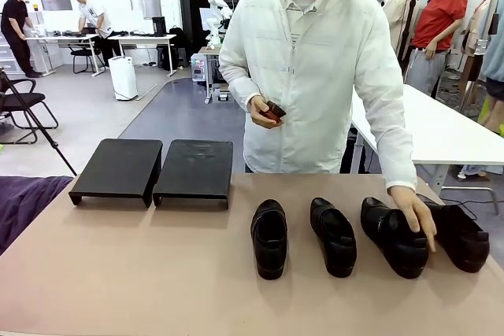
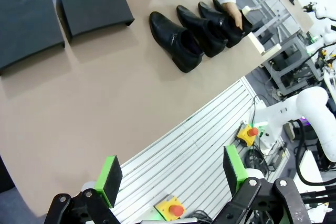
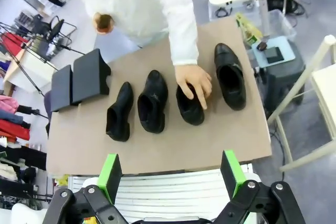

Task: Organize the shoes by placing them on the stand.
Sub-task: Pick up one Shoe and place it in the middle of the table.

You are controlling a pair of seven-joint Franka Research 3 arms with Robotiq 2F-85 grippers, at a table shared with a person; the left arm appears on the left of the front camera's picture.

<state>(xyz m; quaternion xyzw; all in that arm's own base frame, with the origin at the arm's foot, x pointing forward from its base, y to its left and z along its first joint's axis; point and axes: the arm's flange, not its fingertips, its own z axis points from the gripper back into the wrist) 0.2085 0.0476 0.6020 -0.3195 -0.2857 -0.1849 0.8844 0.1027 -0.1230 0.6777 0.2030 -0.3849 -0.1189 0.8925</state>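
Note:
Four black slip-on shoes stand in a row on the right half of the tan table [image 1: 157,273]: the first shoe [image 1: 269,238], the second [image 1: 333,235], the third [image 1: 391,238] and the fourth [image 1: 463,235]. A person's hand [image 1: 413,212] rests on the third shoe [image 3: 189,109]. The two black stands [image 1: 118,169] [image 1: 195,169] sit side by side at the far left, with nothing on them. My left gripper [image 2: 170,174] hangs open high above the table's near edge. My right gripper [image 3: 170,172] is open too, high over the near edge facing the shoes.
The person stands at the far side, holding a small dark object [image 1: 273,111] in the other hand. A purple cloth [image 1: 27,202] lies beyond the table's left edge. A white table [image 1: 441,127] stands behind on the right. The table's near edge is bare.

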